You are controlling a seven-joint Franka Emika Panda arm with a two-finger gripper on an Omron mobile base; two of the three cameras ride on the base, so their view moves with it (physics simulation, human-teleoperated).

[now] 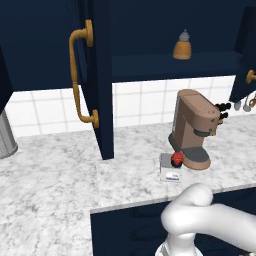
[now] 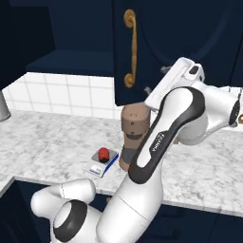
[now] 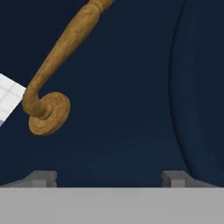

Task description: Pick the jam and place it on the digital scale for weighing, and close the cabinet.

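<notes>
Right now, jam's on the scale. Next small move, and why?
Probably push the cabinet door shut: the jam already sits on the digital scale, the door still stands open, and the gripper faces its panel near the golden handle.

Coffee machine [image 2: 134, 135]: right side hidden behind the arm in the right base view.
Digital scale [image 1: 169, 169]: display too small to read; rear part covered by the jam [image 1: 177, 159].
Golden handle [image 3: 57, 65]: upper end cut off by the hand view's top edge.
Grey canister [image 1: 6, 135]: cropped at the left edge.
</notes>
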